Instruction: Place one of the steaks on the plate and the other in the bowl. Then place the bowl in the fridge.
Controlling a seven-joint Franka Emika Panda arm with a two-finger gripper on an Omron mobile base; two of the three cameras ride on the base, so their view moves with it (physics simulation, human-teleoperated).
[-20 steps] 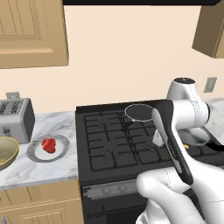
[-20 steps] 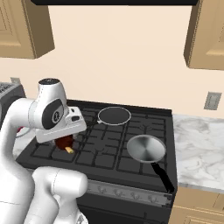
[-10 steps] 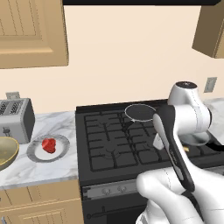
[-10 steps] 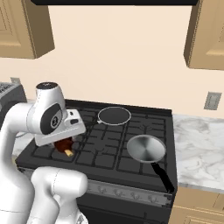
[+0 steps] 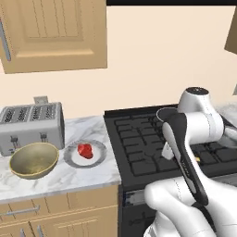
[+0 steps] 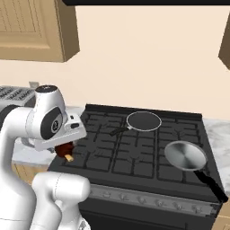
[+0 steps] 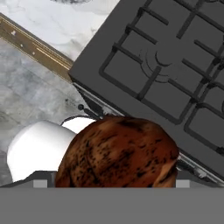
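My gripper is shut on the dark reddish-brown steak, which hangs just above the stove's front left corner. In the hand view that steak bulges close to the lens and hides the fingertips. The bright red steak lies on the silvery plate on the marble counter left of the stove. The tan-yellow bowl stands upright beside the plate, further left, with nothing in it. The fridge is out of view.
A black stove carries two grey frying pans, one at the back and one at the front right with its handle over the edge. A steel toaster stands behind the bowl. Wooden cabinets hang overhead.
The whole picture has slid right, so the base has driven left: toaster, bowl and plate now sit nearer the view's middle. The gripper keeps its hold on the dark steak.
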